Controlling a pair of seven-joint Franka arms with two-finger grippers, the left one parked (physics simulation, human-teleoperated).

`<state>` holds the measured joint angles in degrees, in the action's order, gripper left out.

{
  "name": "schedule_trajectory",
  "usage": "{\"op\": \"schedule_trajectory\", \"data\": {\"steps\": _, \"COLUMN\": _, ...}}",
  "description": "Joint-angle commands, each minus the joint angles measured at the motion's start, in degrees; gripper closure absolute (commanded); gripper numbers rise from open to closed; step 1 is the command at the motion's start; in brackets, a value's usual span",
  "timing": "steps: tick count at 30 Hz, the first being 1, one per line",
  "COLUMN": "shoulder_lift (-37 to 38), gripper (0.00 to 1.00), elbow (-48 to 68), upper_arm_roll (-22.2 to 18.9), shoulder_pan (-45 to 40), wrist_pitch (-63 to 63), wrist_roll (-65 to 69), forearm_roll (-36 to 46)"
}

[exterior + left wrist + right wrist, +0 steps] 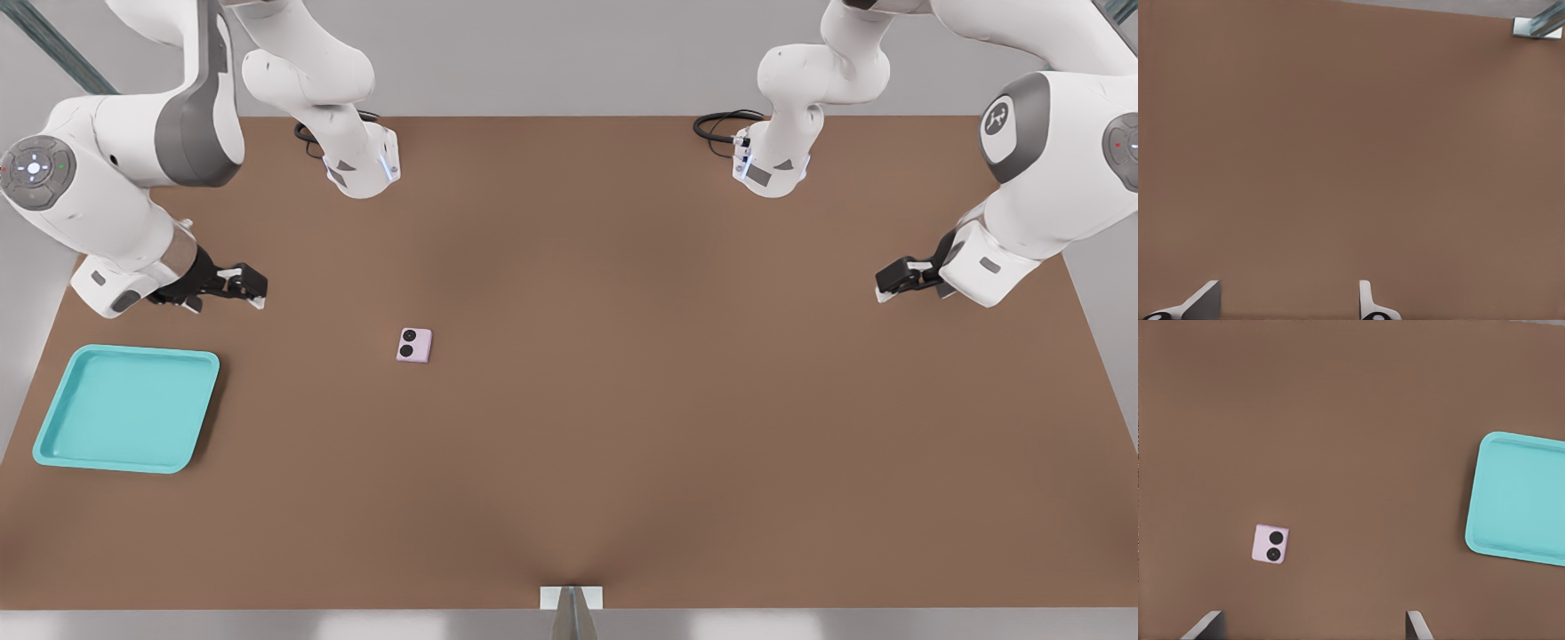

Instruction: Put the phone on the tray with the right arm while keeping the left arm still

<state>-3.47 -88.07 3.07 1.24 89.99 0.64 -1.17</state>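
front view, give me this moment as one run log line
phase: before pickup | gripper: fingers open, holding nothing, above table | phone: flat on table, apart from tray | tray: holds nothing, at front view's left

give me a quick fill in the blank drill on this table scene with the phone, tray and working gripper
1. The phone lies on the brown ____, apart from the tray.
2. The tray is turquoise and holds ____.
3. The gripper hovers open, gripping ____, nearer the front view's ____ edge.
4. The phone's top shows ____ black round lenses.

Missing words: table; nothing; nothing; left; two
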Motion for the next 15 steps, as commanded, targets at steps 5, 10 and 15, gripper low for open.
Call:
{"op": "schedule_trajectory", "data": {"steps": 5, "shoulder_lift": -2.8, "gripper": 0.0, "elbow": -2.6, "upper_arm_roll": 2.1, "shoulder_pan": -0.7, "wrist_pitch": 3.8, "wrist_roll": -2.2, "forearm_roll": 0.1}}
{"op": "schedule_trajectory", "data": {"steps": 10, "shoulder_lift": -6.1, "gripper": 0.01, "elbow": -21.1, "upper_arm_roll": 7.1, "shoulder_pan": -0.5, "wrist_pitch": 27.5, "wrist_roll": -12.4, "forearm_roll": -0.1}}
{"op": "schedule_trajectory", "data": {"steps": 15, "shoulder_lift": -12.3, "gripper": 0.01, "elbow": -26.4, "upper_arm_roll": 8.4, "shoulder_pan": -0.5, "wrist_pitch": 36.0, "wrist_roll": -27.7, "forearm_roll": 0.0}}
